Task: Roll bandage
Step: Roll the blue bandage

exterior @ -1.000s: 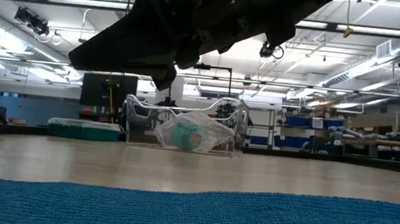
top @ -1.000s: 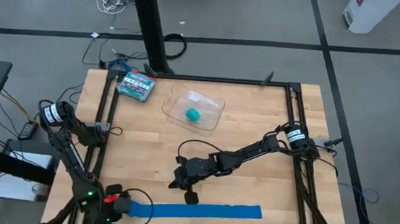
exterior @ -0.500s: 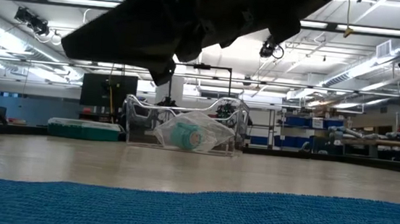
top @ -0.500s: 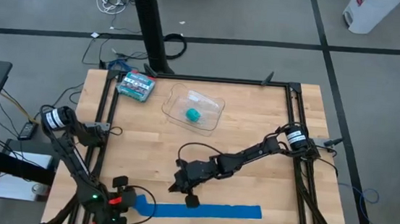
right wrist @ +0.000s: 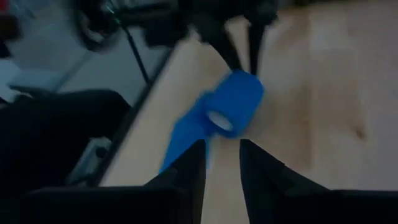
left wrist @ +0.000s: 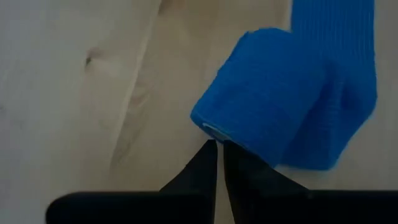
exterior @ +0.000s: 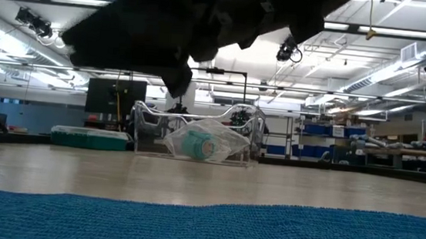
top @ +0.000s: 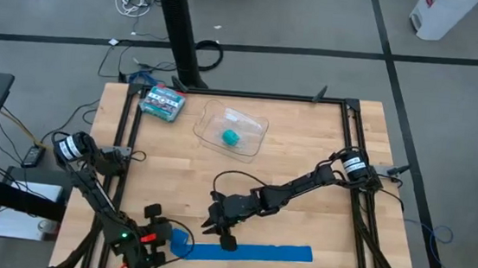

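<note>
From up high, the bandage (top: 242,252) lies as a long blue strip along the near edge of the wooden bench (top: 307,149), and its left end is curled into a small roll. The left claw (top: 163,238) sits right at that rolled end, near the bench's front left corner. The right claw (top: 218,233) hangs just above the strip, a little way along from the roll. A clear tray (top: 231,130) with a small teal roll (top: 231,137) and a green-and-white box (top: 162,101) sit far back, well out of the way. From bench height, the blue strip (exterior: 203,227) fills the front, flat and smooth, and a dark arm looms overhead. A person sits far off at the left edge of the room. From the left wrist, the roll (left wrist: 273,118) lies just ahead of the left claw's tips (left wrist: 219,152), which are pressed together and touch the roll's near edge but hold nothing. From the right wrist, the right claw (right wrist: 221,149) is spread a little with nothing in it, and the roll (right wrist: 233,102) lies just past it. I think the good way now is to push the roll along slowly and straight, so it does not go crooked. The right claw should probably hold the flat part down so it stays tight. If the push is too fast, the roll could slip loose or turn sideways.
</note>
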Available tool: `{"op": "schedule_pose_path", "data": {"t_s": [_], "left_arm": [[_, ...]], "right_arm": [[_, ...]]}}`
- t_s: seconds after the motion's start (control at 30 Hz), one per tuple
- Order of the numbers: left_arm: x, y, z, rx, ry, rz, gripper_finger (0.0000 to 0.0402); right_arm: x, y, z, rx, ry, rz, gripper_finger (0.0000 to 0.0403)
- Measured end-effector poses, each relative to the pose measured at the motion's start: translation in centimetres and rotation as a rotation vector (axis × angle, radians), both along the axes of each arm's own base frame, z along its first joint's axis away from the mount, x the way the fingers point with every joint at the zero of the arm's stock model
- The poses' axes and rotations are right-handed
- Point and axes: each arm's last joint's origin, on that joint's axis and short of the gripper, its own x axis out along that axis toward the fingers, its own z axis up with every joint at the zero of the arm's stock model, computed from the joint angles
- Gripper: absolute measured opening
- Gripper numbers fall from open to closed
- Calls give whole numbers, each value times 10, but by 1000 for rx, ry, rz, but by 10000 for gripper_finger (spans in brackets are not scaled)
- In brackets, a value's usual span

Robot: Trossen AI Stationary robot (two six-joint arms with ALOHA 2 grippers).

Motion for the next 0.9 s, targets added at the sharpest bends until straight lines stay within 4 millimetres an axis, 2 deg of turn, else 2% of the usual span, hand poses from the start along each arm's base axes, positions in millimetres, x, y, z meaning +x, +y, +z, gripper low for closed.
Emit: {"op": "schedule_pose_path", "data": {"t_s": [0.17, 0.27, 0.43, 0.57, 0.67, 0.9], "left_arm": [[9, 6, 1, 9, -23, 38, 37], [11, 8, 1, 18, -23, 36, 37], [11, 7, 1, 9, -22, 29, 37], [11, 7, 1, 8, -21, 29, 37], [11, 7, 1, 7, -19, 27, 37], [13, 7, 2, 15, -17, 11, 37]], "right_arm": [[13, -11, 28, -43, 75, -25, 90], [13, -9, 35, -62, 107, -14, 90], [9, 3, 32, -66, 113, 9, 91], [2, 11, 21, -102, 140, -38, 90], [1, 19, 22, -78, 94, -52, 89], [-1, 21, 9, -25, 67, -95, 89]]}}
